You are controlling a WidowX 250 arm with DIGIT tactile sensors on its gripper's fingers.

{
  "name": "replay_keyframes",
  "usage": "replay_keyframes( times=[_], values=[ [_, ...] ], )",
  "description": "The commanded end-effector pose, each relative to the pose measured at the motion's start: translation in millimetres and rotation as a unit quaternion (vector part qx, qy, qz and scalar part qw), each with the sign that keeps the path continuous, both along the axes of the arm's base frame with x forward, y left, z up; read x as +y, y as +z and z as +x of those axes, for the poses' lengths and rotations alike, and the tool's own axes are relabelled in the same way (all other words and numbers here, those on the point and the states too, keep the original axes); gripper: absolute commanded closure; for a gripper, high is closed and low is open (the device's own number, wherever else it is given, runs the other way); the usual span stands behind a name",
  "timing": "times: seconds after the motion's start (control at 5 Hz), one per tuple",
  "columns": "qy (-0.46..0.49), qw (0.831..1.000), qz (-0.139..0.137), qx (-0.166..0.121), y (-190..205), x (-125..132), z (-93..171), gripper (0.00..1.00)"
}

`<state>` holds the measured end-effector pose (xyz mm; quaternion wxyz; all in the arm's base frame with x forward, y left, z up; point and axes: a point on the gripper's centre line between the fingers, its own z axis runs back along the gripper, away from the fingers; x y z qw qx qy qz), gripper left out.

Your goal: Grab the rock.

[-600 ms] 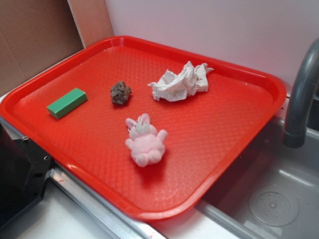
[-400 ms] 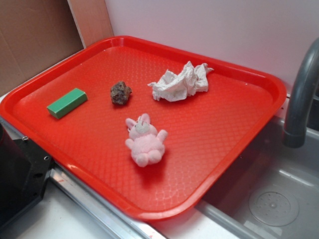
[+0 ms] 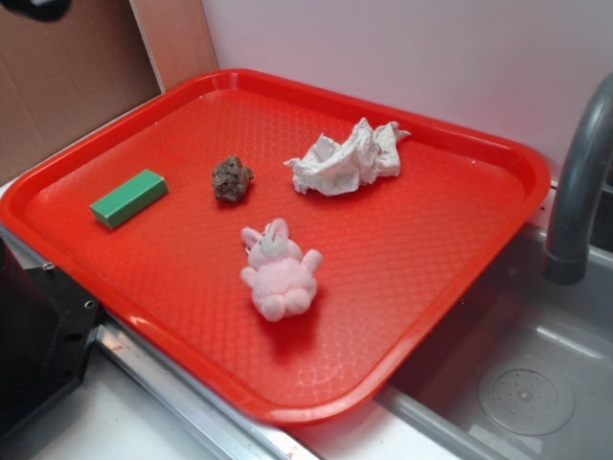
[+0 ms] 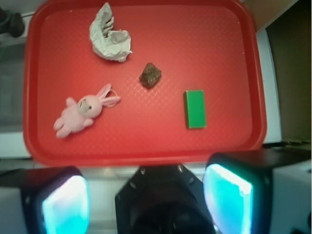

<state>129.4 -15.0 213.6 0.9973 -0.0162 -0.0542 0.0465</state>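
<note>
The rock is a small lumpy brown-grey stone lying left of centre on the red tray. In the wrist view the rock sits near the tray's middle, well ahead of my gripper. My gripper is high above the tray's near edge, open, with its two cyan-padded fingers wide apart and nothing between them. In the exterior view only a dark bit of the arm shows at the top left corner.
On the tray also lie a green block, a crumpled white paper wad and a pink plush bunny. A grey faucet and a sink are to the right. Black robot base at lower left.
A dark part of the arm has come into the exterior view's top left corner. The things on the tray have not moved.
</note>
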Motion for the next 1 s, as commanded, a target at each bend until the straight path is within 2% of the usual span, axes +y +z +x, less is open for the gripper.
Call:
replay_keyframes(
  times=[0.0,0.2,0.6,0.8],
  values=[
    [0.047,0.998,-0.001,-0.031,-38,17,37,0.00],
    [0.069,0.997,0.000,-0.031,-60,30,54,0.00],
    [0.055,0.998,0.022,-0.030,-108,25,85,0.00],
    [0.054,0.998,0.027,-0.017,-131,23,94,0.00]
  ],
)
